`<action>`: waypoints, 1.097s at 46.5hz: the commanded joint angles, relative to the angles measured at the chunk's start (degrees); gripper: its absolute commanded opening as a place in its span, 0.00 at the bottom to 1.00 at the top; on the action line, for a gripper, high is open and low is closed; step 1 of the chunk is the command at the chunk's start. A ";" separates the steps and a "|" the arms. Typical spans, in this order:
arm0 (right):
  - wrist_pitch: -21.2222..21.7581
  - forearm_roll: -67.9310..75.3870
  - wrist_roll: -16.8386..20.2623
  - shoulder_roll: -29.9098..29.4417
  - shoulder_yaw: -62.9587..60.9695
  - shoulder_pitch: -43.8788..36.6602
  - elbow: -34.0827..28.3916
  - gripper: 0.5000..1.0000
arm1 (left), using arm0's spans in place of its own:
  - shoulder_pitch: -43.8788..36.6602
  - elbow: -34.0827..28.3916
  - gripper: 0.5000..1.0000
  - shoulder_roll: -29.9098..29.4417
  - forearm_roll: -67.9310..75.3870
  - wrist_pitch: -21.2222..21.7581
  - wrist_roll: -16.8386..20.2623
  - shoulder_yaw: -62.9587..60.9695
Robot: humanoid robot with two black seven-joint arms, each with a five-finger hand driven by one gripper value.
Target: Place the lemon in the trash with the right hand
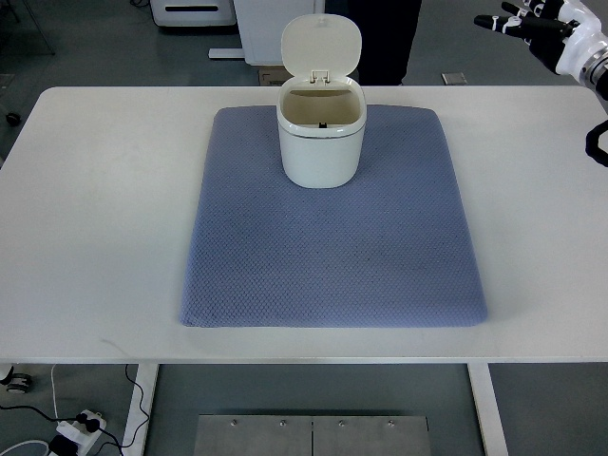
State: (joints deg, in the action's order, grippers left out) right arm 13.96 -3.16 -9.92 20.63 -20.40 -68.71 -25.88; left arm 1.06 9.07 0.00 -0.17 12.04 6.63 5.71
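A white table [104, 218] fills most of the top view, its pale top bare apart from a blue-grey quilted mat [332, 256] laid square across the middle. At the far end of the mat stands a small cream trash bin [321, 142], upright, its hinged lid [321, 45] flipped open and standing behind the rim, so the tan inside of the bin shows. No lemon can be seen on the table, on the mat or in the part of the bin that the camera reaches.

The robot's right hand [532, 26] hangs at the upper right corner, beyond the far edge of the table and well apart from the bin. Its dark fingers [496, 22] are stretched out toward the picture's left, spread and holding nothing; the white wrist behind them runs off the right edge. A dark curved part [598, 144] shows lower down on that same edge, over the table's right side.

Beyond the table lies a grey floor with white equipment cabinets [194, 11] and a dark upright shape behind the bin. Below the near edge, the table's white legs [142, 404] frame a metal plate [312, 435], and a power strip [78, 426] with cables sits on the floor at lower left.
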 commanded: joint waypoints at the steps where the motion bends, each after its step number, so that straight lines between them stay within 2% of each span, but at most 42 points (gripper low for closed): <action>1: 0.01 0.00 -0.10 -0.41 -3.15 1.73 -0.05 1.00 | -0.01 0.07 1.00 0.00 0.00 0.00 0.04 0.00; 18: 0.10 0.00 0.34 -4.98 -20.02 10.26 0.74 1.00 | -0.01 0.07 1.00 0.00 0.00 0.00 -0.04 0.00; 51: 0.19 2.28 0.25 -8.24 -29.00 18.88 -1.10 1.00 | -0.01 0.07 1.00 0.00 0.00 0.00 -0.04 0.00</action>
State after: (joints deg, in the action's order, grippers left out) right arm 14.09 -0.78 -9.86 12.40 -49.39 -50.59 -26.35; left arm 1.05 9.07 0.00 -0.17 12.04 6.62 5.71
